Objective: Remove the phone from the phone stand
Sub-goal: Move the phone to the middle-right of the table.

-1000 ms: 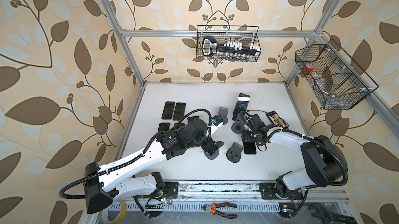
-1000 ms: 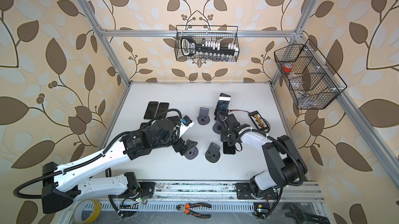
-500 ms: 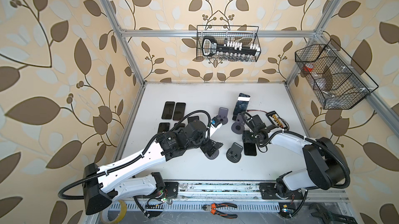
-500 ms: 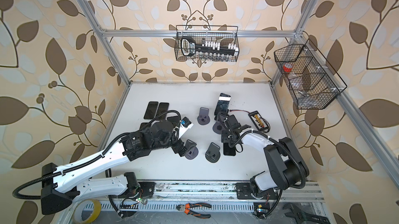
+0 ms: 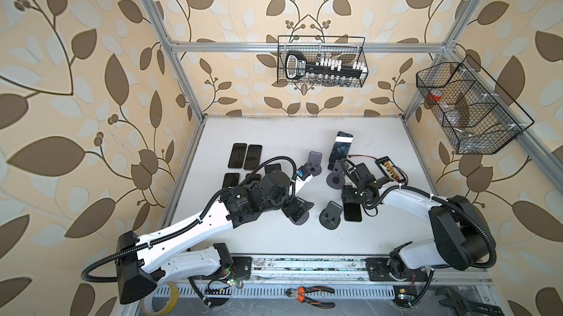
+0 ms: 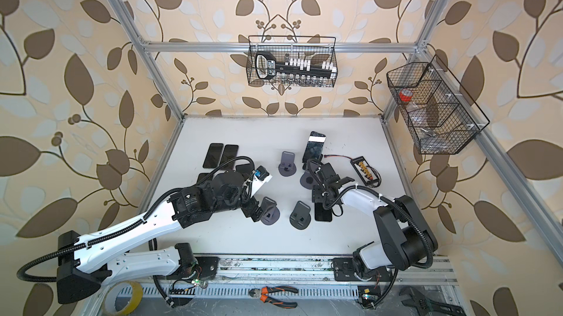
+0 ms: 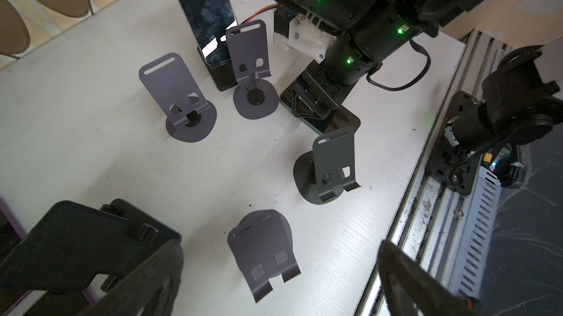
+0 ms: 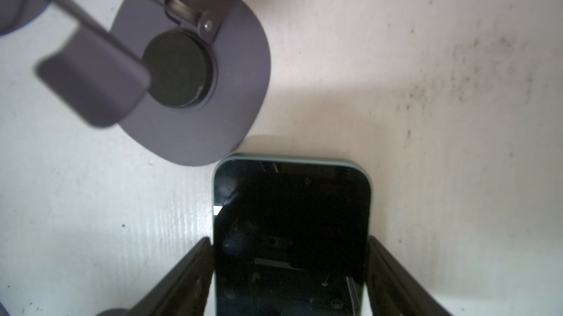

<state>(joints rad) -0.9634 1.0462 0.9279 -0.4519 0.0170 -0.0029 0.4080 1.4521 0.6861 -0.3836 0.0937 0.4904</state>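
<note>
Right jaws clamp the phone (image 8: 291, 238) lying flat on the table (image 8: 426, 85); left jaws gape wide.

No legible text, label (image 5: 300, 68) blurred (small)

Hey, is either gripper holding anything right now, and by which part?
The right gripper grips the phone lying flat on the table, fingers pressed against its two long side edges. The left gripper is open and holds nothing.
</note>
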